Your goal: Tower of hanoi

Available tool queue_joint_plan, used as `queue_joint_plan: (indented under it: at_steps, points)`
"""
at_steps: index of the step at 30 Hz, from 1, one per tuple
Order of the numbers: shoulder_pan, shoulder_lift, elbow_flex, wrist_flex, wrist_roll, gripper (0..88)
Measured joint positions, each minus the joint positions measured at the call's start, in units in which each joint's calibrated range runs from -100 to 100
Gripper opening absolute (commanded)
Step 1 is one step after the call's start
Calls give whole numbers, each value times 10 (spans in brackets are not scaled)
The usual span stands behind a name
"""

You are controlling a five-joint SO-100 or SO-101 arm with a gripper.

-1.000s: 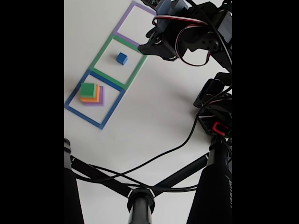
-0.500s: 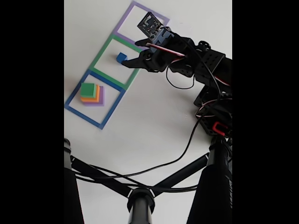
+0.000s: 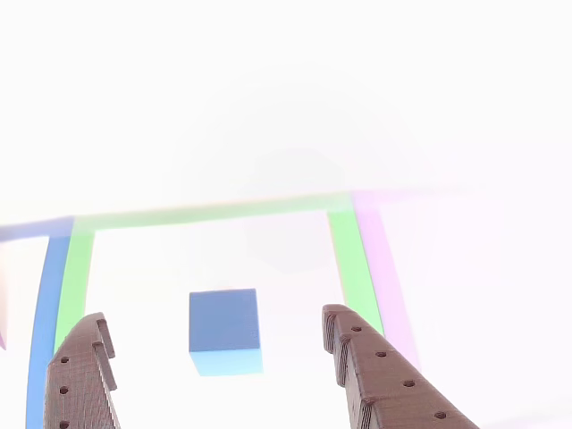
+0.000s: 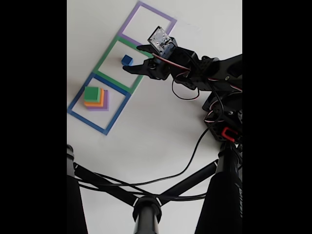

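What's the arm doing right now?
Tool open, fingers either side of small blue cube, not touching. Cube sits in green outline. Green, orange, purple stack waits in blue outline. Nothing in the way.

arm: swung from the purple outline (image 4: 155, 22) end toward the green outline (image 4: 123, 65) | gripper (image 4: 132, 58): brought down low over the tabletop, near the small blue cube (image 4: 126, 60) | fingers (image 3: 82, 375): now spread on either side of the cube, not touching it | cable: slack loop is reshaped
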State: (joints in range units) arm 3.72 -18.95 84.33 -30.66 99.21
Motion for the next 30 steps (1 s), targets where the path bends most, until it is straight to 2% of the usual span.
queue_joint_plan:
  at_steps: [10, 21, 30]
  points:
    - [5, 198, -41, -169, 0, 264]
    - [5, 315, -91, -246, 0, 243]
    - [-5, 365, -122, -267, 0, 199]
